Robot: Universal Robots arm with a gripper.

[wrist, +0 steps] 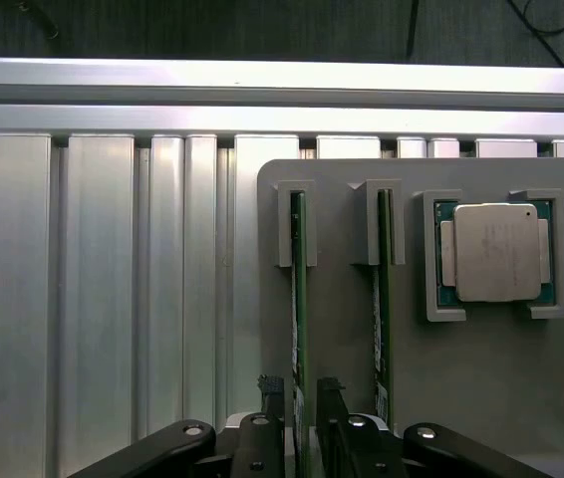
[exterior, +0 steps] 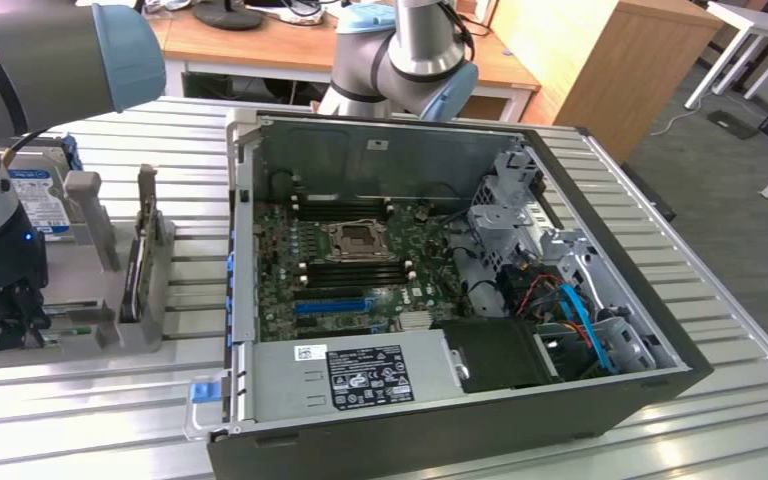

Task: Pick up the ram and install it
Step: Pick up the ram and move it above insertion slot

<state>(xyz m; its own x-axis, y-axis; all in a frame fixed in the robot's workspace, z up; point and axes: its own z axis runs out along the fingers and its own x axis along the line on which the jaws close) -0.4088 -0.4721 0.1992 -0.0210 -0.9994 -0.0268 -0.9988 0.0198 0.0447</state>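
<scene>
Step in hand: the pick, install not started. Gripper [wrist: 299, 390] was down over the grey holder plate [wrist: 481, 398], which sat on the slatted aluminium table [wrist: 113, 299] at the exterior view's left, well apart from the open PC case [exterior: 491, 130].

The ram [wrist: 299, 259] stood on edge in its slotted bracket on that plate, with the jaws astride its near end, one finger on each flat face. A sliver of gap seemed to show on both sides, so I read the claw as released and not clamped on the board, though the angle was tight. The ram was seated and not lifted.

A second stick [wrist: 385, 279] stood just beside it in the next bracket, and a CPU [wrist: 496, 251] sat in its own cradle beyond that.

My read on the next move: it called for a centred, square pinch on the board faces, clear of the neighbouring stick, then a straight pull along the bracket slots. Any tilt risked binding. The motherboard [exterior: 344, 250] lay exposed in the case.
</scene>
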